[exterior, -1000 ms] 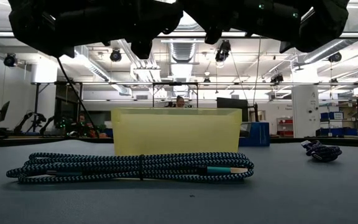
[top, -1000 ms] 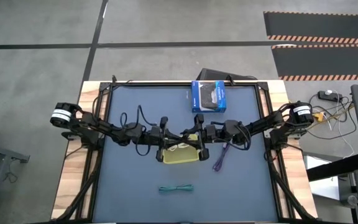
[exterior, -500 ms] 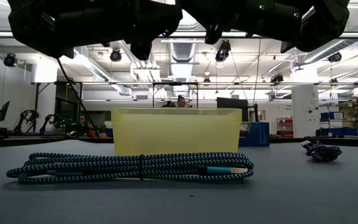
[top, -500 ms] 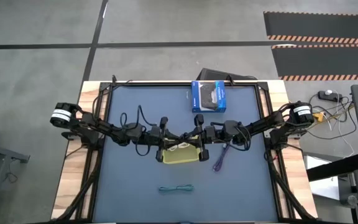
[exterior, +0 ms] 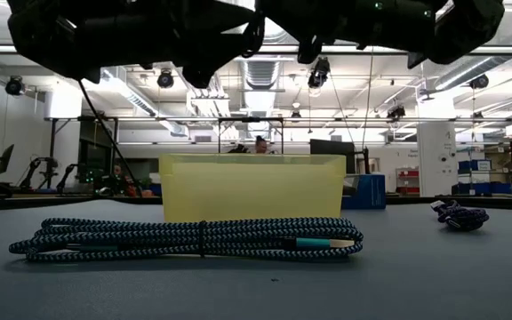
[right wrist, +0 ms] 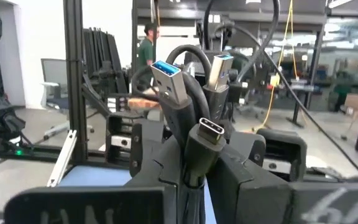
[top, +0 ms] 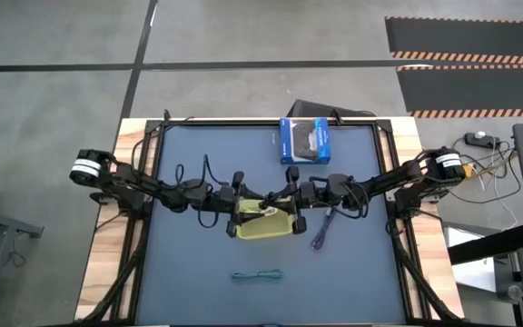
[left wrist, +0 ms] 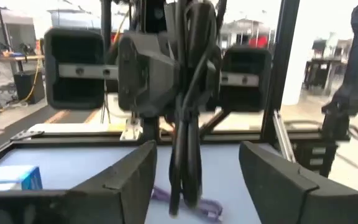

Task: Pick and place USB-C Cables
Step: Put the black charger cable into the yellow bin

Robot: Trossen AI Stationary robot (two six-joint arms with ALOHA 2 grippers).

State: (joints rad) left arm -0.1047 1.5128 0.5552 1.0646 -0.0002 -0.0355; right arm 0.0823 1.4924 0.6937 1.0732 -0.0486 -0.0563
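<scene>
A black USB-C cable (right wrist: 188, 93), bundled, is up in the air over the yellow bin (top: 266, 229). My right gripper (top: 286, 201) is shut on it. My left gripper (left wrist: 197, 155) faces it from the table's left, open, one finger on each side of the bundle without touching. Something white (top: 261, 214) lies inside the bin. The purple cable (top: 323, 227) lies on the mat right of the bin. The teal cable (exterior: 194, 238) lies on the mat near the front edge. My right gripper pinches the black cable bundle (right wrist: 190, 163) between its two fingers, coming level from the table's right. The connector ends (right wrist: 211, 134) stick out beyond the fingertips. The bundle stands roughly upright across the fingers, its lower loop (left wrist: 182, 186) hanging down, clear of the bin.
A blue-and-black retail box (top: 304, 141) sits at the far edge of the mat. Black frame rails run along both sides of the table. The two arms meet above the middle of the mat. People stand in the room beyond.
My left gripper has opened and let go of the black cable, which stays up over the bin in my right gripper. Both arms have otherwise stayed nearly in place.
</scene>
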